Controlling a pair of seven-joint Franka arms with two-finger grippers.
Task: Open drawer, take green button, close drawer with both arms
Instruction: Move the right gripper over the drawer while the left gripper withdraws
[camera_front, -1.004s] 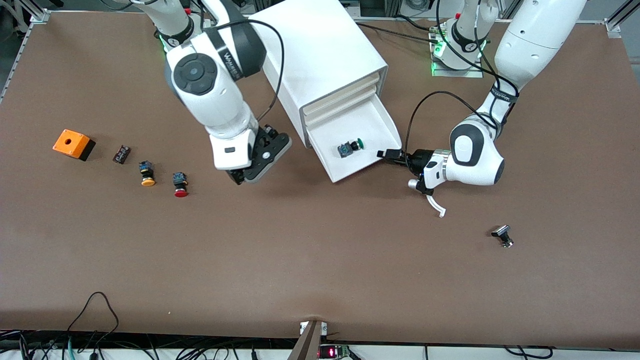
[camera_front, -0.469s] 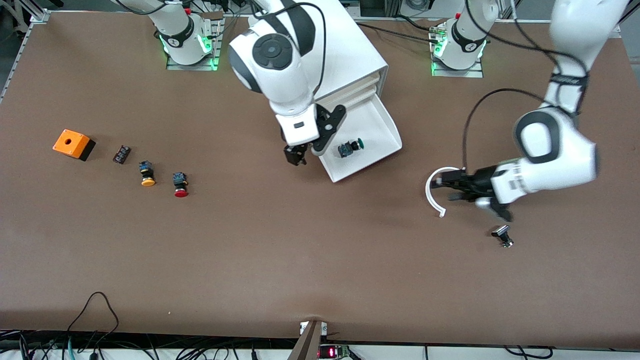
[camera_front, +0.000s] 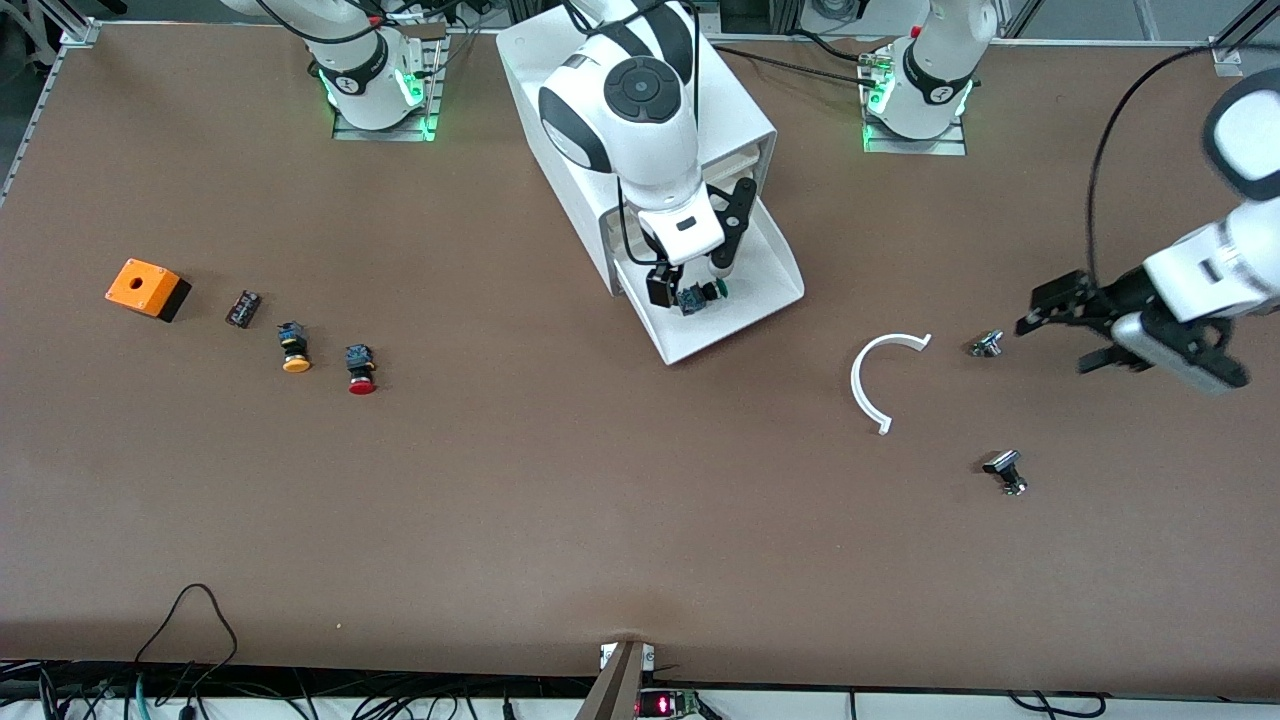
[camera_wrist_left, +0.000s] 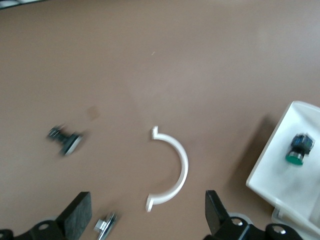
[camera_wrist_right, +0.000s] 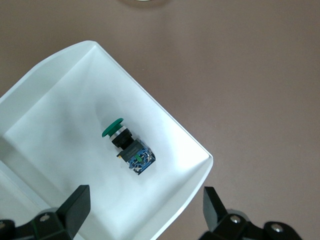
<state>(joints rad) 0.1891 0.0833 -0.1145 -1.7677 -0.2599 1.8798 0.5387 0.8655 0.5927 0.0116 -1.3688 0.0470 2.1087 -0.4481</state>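
The lowest drawer (camera_front: 770, 300) of the white cabinet (camera_front: 560, 140) is pulled open. The green-capped button (camera_front: 697, 296) lies on its side in the tray. My right gripper (camera_front: 690, 278) hangs open just over the button. In the right wrist view the button (camera_wrist_right: 127, 147) lies in the drawer (camera_wrist_right: 60, 100), just ahead of the open right gripper (camera_wrist_right: 145, 210). My left gripper (camera_front: 1060, 335) is open and empty, high over the table toward the left arm's end. The left wrist view shows the left gripper (camera_wrist_left: 147, 212) open and the drawer (camera_wrist_left: 280, 185) with the button (camera_wrist_left: 299, 149).
A white curved piece (camera_front: 914, 342) lies on the table between the drawer and the left gripper, with a small metal part (camera_front: 986, 345) and another (camera_front: 1005, 472) close by. Toward the right arm's end lie an orange box (camera_front: 147, 288), a yellow-orange button (camera_front: 294, 347) and a red button (camera_front: 360, 369).
My right gripper moved from the table beside the cabinet to over the open drawer. My left gripper drew away from the drawer toward its end of the table; the white curved piece now lies free.
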